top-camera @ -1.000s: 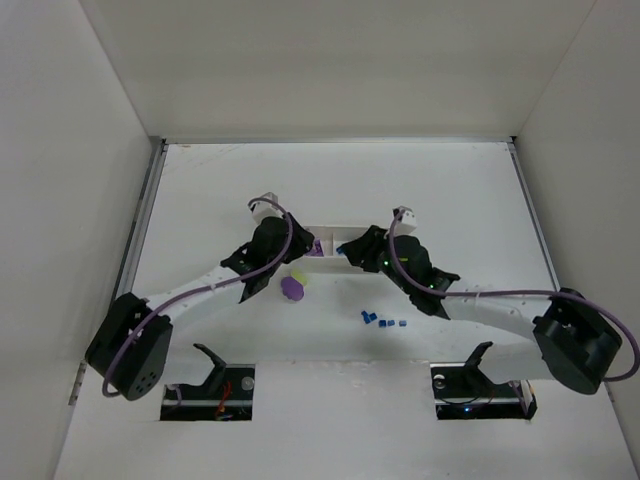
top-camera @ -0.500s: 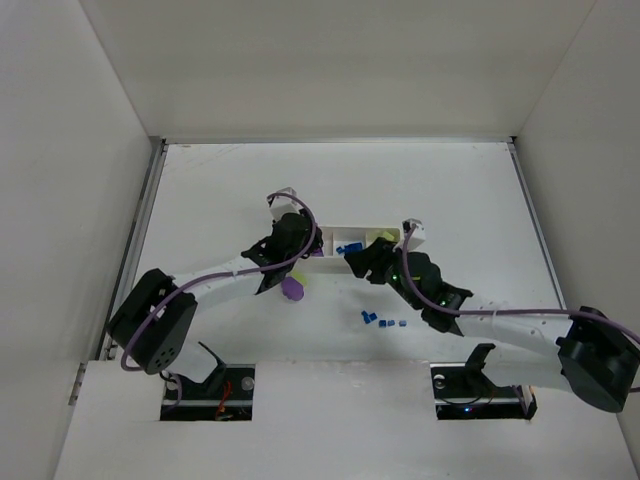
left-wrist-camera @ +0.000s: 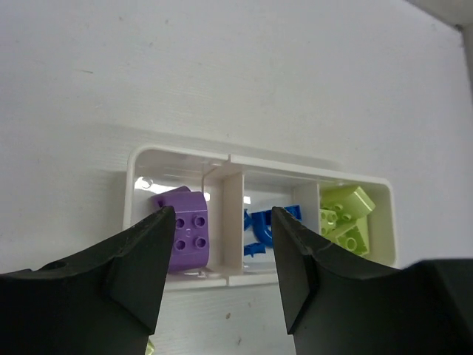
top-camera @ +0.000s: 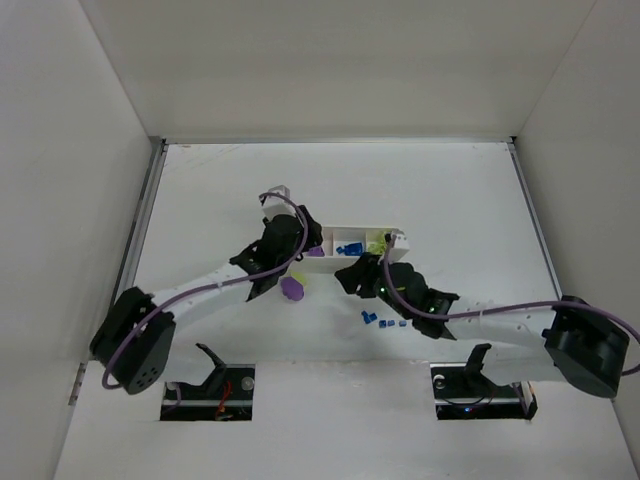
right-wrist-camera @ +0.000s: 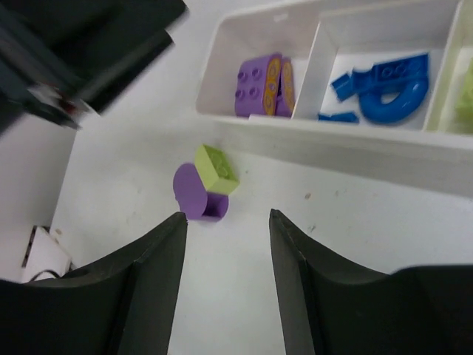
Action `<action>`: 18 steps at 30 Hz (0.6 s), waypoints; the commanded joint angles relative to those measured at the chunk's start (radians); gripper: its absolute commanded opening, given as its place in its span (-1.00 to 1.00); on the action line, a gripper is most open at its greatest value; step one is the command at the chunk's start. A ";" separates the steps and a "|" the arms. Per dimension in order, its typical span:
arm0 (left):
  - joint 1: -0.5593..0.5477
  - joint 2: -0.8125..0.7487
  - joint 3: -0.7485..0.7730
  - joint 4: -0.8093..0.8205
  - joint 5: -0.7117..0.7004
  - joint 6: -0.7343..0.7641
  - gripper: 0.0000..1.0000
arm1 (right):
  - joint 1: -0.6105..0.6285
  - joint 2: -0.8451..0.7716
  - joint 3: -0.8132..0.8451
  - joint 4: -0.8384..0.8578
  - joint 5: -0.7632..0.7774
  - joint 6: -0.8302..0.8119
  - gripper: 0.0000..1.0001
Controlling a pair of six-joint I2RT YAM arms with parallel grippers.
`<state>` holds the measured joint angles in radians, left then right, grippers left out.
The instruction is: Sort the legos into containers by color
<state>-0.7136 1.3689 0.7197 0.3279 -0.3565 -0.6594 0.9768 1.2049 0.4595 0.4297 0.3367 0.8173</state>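
The white tray (top-camera: 362,232) has three compartments. In the left wrist view the tray (left-wrist-camera: 259,160) holds a purple brick (left-wrist-camera: 185,231) on the left, blue pieces (left-wrist-camera: 267,225) in the middle and yellow-green blocks (left-wrist-camera: 344,216) on the right. My left gripper (left-wrist-camera: 222,216) is open and empty, above the tray's left end. My right gripper (right-wrist-camera: 227,217) is open and empty, above the table near a loose rounded purple piece (right-wrist-camera: 192,194) and a yellow-green block (right-wrist-camera: 216,168) that touch each other. Both pieces also show in the top view: the purple piece (top-camera: 292,289) and the yellow-green block (top-camera: 301,277).
Several tiny dark-blue bricks (top-camera: 381,320) lie on the table near the right forearm. The left gripper (top-camera: 297,250) and the right gripper (top-camera: 348,277) are close together, the left over the tray's left end and the right at its near side. White walls enclose the table on three sides.
My right gripper has drawn back from over the tray toward the near left, closer to the loose purple and yellow-green pieces. My left gripper has shifted slightly by the tray's left end.
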 commanded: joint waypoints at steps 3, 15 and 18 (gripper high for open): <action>-0.010 -0.259 -0.104 -0.045 -0.025 -0.003 0.04 | 0.125 0.181 0.128 0.027 -0.022 -0.084 0.36; 0.004 -0.769 -0.471 -0.391 -0.021 -0.247 0.06 | 0.208 0.524 0.390 -0.063 0.050 -0.130 0.87; -0.005 -0.806 -0.522 -0.412 -0.010 -0.304 0.09 | 0.194 0.565 0.421 -0.085 0.070 -0.122 0.85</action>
<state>-0.7162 0.5938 0.2291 -0.0269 -0.3698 -0.8749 1.1851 1.7447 0.8249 0.3634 0.3584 0.7055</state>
